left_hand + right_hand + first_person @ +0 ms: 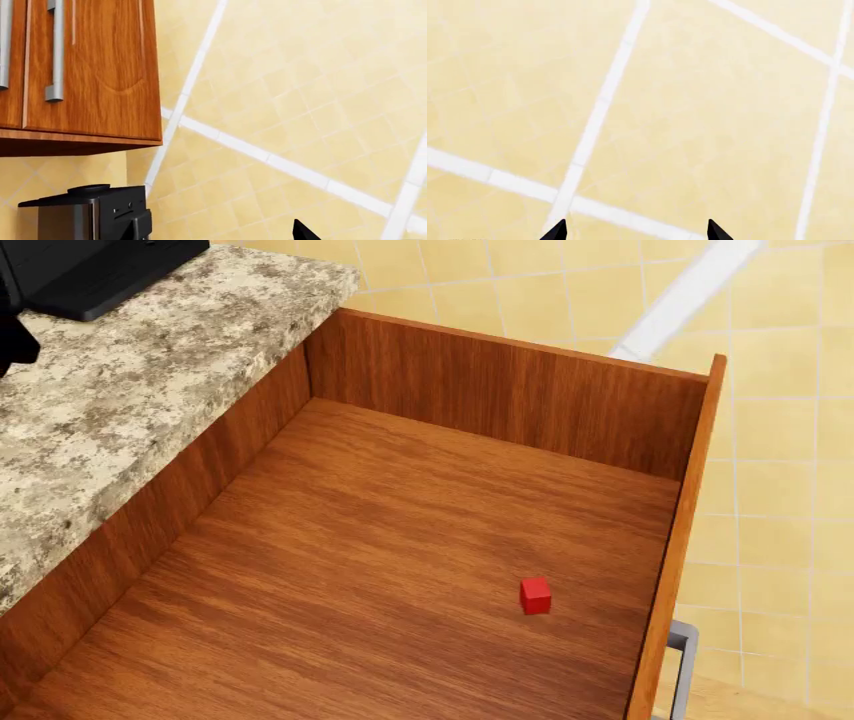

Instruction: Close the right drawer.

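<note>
The right drawer point(400, 540) stands pulled wide open in the head view. It is a deep box of reddish-brown wood, and a small red cube point(535, 595) lies on its floor. Its front panel point(678, 540) runs down the right side, with the grey bar handle point(682, 665) outside it. What looks like part of my left gripper shows at the left edge in the head view. My right gripper point(636, 232) is open and empty, with only its black fingertips point(557, 231) showing against yellow tiles. My left gripper point(217, 235) looks open, with both fingertips point(303, 231) visible.
A speckled granite countertop point(120, 400) borders the drawer's left side, with a black appliance point(94, 270) on it. The left wrist view shows wooden cabinet doors point(100, 70) with upright grey handles point(56, 50) and a black appliance point(93, 212). Yellow tiles with white stripes point(287, 165) lie beyond.
</note>
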Robot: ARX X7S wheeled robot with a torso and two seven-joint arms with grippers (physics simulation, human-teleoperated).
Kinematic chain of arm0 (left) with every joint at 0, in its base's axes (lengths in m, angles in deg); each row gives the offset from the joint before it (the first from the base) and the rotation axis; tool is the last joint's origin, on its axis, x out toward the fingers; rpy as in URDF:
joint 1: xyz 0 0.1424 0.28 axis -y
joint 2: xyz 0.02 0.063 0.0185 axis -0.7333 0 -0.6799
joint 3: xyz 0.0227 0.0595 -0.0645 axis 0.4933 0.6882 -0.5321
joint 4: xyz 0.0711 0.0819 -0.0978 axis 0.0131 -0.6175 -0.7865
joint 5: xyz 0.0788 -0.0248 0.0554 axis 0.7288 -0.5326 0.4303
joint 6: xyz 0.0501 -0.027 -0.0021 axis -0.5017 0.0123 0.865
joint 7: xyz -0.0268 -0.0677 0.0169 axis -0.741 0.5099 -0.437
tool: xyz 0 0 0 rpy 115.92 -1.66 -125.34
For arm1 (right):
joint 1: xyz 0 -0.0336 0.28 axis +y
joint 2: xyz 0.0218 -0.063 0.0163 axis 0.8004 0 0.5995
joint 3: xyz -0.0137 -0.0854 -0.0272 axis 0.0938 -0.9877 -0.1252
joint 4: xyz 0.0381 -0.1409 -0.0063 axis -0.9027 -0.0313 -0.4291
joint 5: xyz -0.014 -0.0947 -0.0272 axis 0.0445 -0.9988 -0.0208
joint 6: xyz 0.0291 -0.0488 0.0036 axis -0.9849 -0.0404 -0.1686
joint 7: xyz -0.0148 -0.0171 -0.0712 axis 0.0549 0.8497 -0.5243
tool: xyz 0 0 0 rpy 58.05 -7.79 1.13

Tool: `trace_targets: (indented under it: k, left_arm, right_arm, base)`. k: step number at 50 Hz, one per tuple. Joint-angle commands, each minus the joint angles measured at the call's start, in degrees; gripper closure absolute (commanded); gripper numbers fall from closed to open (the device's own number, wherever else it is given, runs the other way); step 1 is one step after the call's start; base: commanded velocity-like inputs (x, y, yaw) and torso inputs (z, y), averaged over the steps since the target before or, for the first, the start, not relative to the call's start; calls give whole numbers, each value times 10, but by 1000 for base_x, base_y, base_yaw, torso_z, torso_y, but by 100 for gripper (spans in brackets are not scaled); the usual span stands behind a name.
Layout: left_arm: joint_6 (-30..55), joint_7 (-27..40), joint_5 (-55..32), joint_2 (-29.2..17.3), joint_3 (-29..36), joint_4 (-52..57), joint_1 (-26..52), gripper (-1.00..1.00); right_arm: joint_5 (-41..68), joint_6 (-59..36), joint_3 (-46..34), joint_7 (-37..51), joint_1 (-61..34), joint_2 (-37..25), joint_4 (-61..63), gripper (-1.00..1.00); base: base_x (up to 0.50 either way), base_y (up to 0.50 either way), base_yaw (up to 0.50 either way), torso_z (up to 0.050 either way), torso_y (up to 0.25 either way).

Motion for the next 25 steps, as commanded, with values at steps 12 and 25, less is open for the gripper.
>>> trace_targets:
  k: [12,25]
  left_arm:
    - [-12,-12,6,1,8,-1,-6,-100]
    - [-9,1,-19,8,10,-9,20,-100]
  right_arm:
    - [-64,291,144,25,193,68,-243,-100]
    - [-69,344,158,27,226,72,-327,-100]
  base:
    - [0,0,0,0,0]
    - [0,0,0,0,0]
